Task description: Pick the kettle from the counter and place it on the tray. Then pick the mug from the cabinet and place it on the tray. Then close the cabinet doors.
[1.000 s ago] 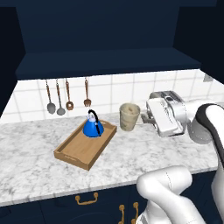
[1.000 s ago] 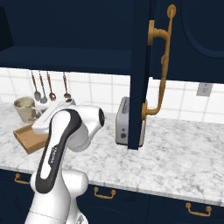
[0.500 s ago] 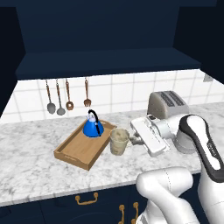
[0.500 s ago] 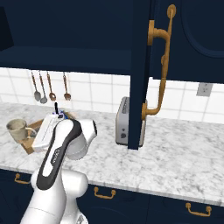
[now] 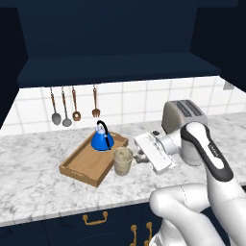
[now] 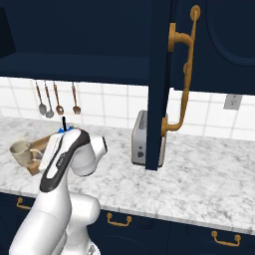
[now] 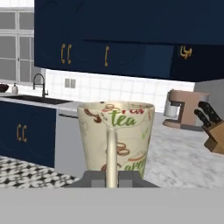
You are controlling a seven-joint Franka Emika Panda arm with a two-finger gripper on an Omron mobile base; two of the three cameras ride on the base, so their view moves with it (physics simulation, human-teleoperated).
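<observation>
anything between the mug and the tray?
Nothing visible. The end effector is shut on the mug by its handle, at the tray's near right edge. The kettle sits at the tray's far end, apart from the mug, and the tray floor on the mug's side is bare.

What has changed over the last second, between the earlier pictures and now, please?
The gripper, shut on the mug by its handle, has carried it down and leftward from beside the tray's far right corner to the tray's near right edge. The kettle stayed on the tray; the cabinet door stayed open.
</observation>
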